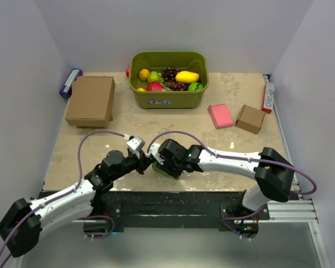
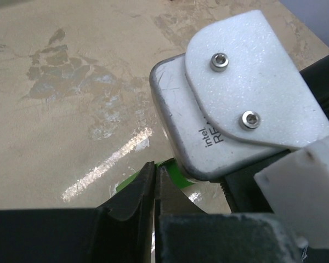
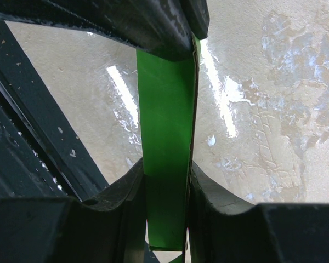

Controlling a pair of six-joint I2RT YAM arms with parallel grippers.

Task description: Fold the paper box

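My right fingers (image 3: 165, 174) clamp the paper box (image 3: 165, 104), a green strip standing between them. My left fingers (image 2: 154, 183) are pressed together at its green edge; I cannot tell whether they pinch it. Far beyond both, on the tabletop (image 1: 156, 120), an olive bin (image 1: 167, 99) holds piled fruit (image 1: 181, 77), some of it overlapping.

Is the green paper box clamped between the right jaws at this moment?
Yes, the right wrist view shows the paper box as a green strip standing between the right jaws, which press against it on both sides.
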